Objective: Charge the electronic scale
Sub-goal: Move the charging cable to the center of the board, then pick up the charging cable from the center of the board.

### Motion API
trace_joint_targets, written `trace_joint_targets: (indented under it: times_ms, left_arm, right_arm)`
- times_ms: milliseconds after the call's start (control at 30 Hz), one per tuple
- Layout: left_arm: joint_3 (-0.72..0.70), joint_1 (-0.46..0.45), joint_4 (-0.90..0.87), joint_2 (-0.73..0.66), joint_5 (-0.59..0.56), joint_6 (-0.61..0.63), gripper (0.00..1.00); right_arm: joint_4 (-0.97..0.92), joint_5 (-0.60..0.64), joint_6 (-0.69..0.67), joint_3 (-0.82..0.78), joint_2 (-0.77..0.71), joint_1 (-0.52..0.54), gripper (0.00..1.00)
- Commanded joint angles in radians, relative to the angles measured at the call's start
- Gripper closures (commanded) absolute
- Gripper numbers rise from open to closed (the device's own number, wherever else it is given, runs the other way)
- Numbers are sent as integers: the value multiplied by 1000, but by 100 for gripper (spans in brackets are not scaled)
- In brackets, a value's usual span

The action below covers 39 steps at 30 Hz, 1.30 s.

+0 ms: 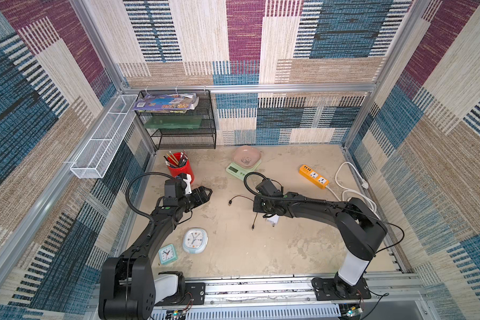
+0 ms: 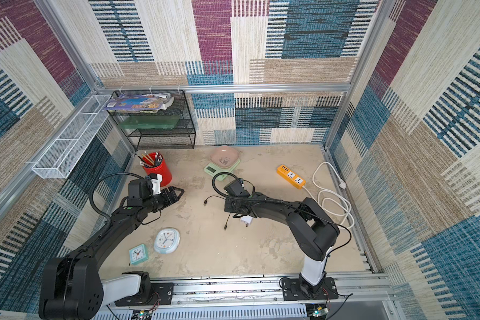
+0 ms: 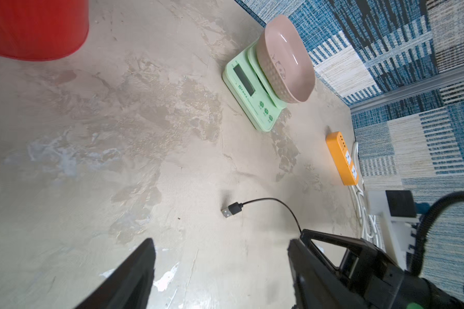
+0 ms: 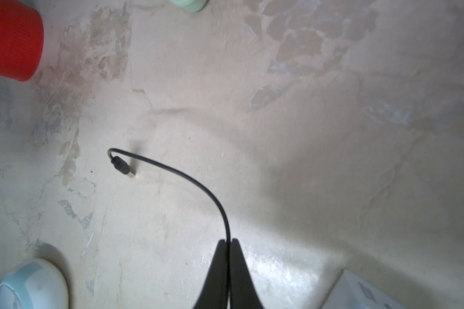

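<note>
The electronic scale [image 1: 234, 169] is mint green with a pink panda tray [image 1: 245, 157] on top and stands near the back wall; it also shows in the left wrist view [image 3: 248, 88]. A thin black USB cable [image 4: 198, 184] lies mid-table, its USB plug [image 1: 230, 203] resting free on the surface. My right gripper [image 4: 228, 242] is shut on the cable's middle, low over the table. My left gripper [image 1: 208, 192] hovers open left of the plug, nothing between its fingers [image 3: 145, 256]. A white charger adapter [image 1: 272, 221] lies beside the right wrist.
An orange power strip [image 1: 313, 176] with a coiled white cord [image 1: 352, 191] lies at the back right. A red pencil cup [image 1: 179, 167] stands behind my left arm. Two clocks [image 1: 195, 240] sit at the front left. A black mesh rack [image 1: 178, 124] fills the back left corner.
</note>
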Motion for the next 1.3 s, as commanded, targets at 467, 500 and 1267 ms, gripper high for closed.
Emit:
trace_joint_targets:
  times_ms: [467, 500, 1267]
  left_arm:
    - [22, -5, -5, -19, 61, 40, 22]
    - [20, -5, -8, -27, 62, 43, 22]
    - [27, -8, -54, -115, 50, 59, 23]
  right_arm:
    - [66, -58, -578, 236, 156, -16, 33]
    - [63, -74, -596, 248, 176, -23, 32]
    - [-2, -111, -716, 414, 401, -24, 55]
